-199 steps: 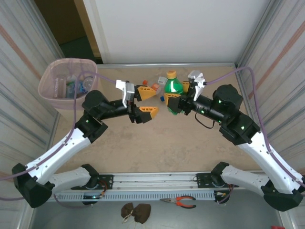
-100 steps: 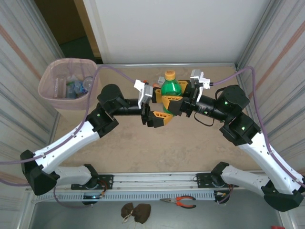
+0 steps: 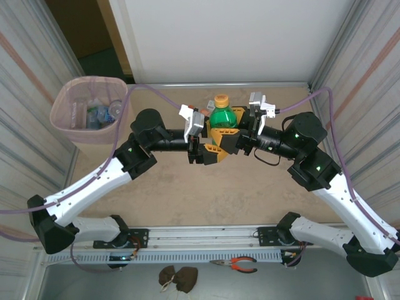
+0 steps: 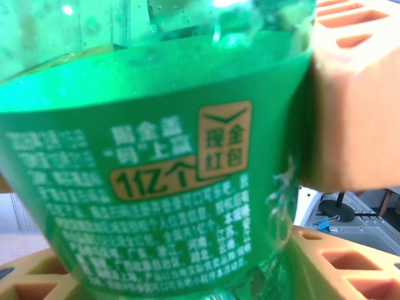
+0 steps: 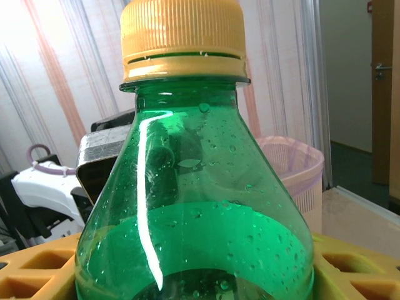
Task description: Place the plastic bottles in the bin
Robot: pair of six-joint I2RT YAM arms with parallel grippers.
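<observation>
The green bottle stands upright above the middle of the tan tabletop, held between the two arms and well apart from the bin. Its plastic is a clear, deep green, with a ribbed yellow-orange cap and a ring of the same colour under it. The right wrist view shows the sloped shoulder of the bottle dotted with small droplets on the inside and crossed by a bright streak of light. The left wrist view shows the lower body, wrapped in a green label with white Chinese print and two orange badges.

The left tool reaches in from the left, and its orange fingers lie against the bottle's side, pinching it. The right tool comes from the right and also grips the bottle, with a yellow finger on each side of the body just below the shoulder.

The bin is pale pink and translucent, and it sits at the far left edge. Several small bottles lie inside it. In the right wrist view its rim shows behind the green bottle.
</observation>
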